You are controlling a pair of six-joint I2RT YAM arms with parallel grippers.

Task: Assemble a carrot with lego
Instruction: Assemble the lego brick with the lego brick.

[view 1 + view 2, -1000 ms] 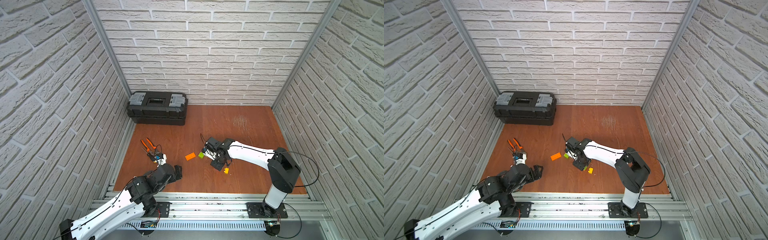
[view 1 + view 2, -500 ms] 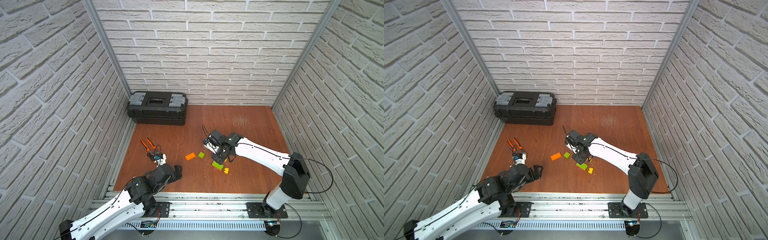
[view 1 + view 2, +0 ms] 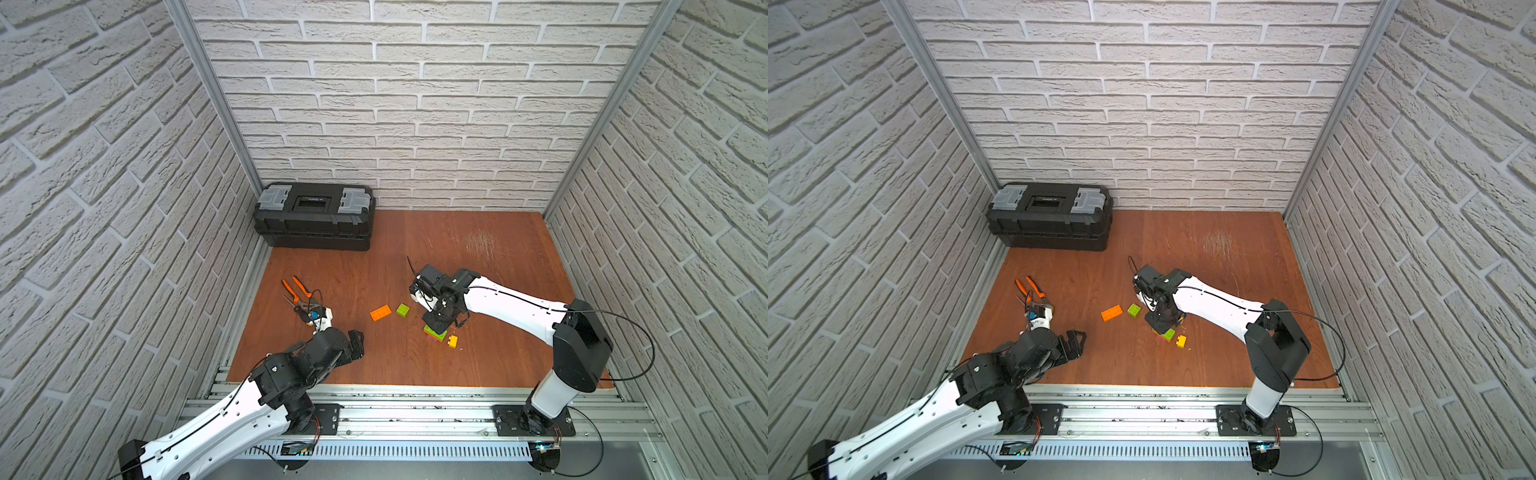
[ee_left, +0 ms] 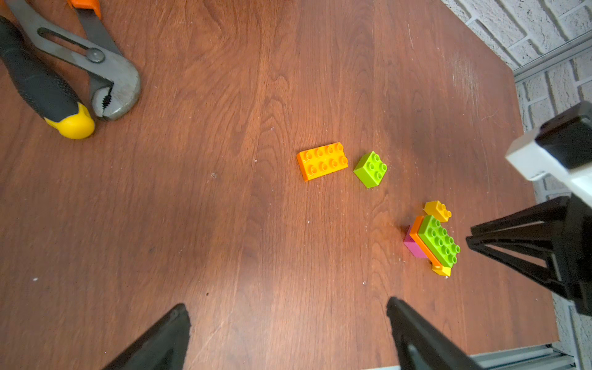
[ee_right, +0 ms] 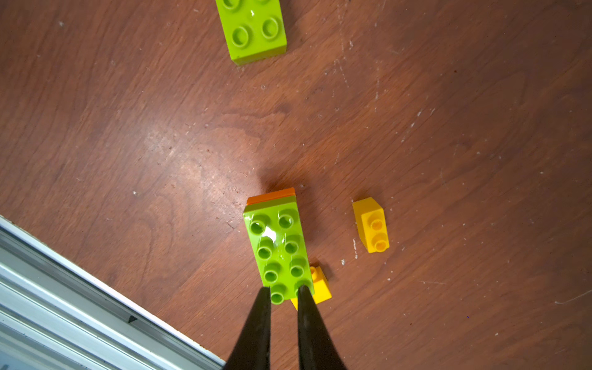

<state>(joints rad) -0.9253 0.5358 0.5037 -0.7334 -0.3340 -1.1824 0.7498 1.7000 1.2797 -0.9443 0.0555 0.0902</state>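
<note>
Now right gripper [image 5: 284, 291] fingers together, tips at one end of the carrot [image 5: 275, 243].
Carrot sits near-centre on table [image 3: 478, 257]; yellow brick [image 5: 371, 224] just right of it, orange brick [image 4: 322, 160] and small green brick [image 4: 370, 168] left, slightly farther. Left gripper [image 4: 287, 304] wide apart, empty, near left.
</note>
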